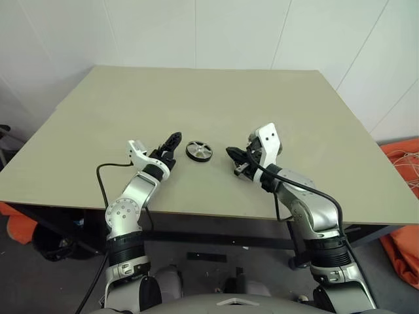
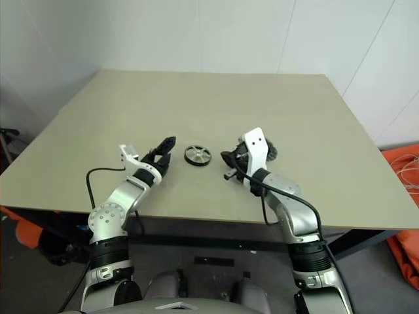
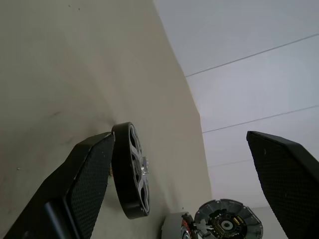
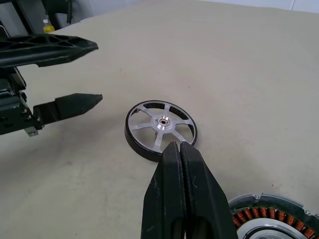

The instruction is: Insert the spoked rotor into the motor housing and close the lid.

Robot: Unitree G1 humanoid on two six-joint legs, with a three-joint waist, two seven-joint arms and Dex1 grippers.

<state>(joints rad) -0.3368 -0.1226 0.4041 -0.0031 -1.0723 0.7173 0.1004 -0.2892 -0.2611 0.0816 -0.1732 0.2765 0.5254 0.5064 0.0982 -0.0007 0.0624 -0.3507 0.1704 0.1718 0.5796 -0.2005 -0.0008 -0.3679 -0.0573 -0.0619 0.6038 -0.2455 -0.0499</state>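
The spoked rotor, a black-rimmed wheel with a silver spoked face, lies flat on the table between my two hands. To its left my left gripper stands open and empty, its tips a little short of the rotor. On the rotor's right, my right gripper is shut on nothing and points at the rim of the rotor. The motor housing, with its copper windings facing up, sits on the table beside my right hand. The lid is hidden.
A round grey part with a dark centre shows beyond the rotor in the left wrist view; I cannot tell what it is. The table's front edge runs just under my forearms. An orange object lies on the floor at right.
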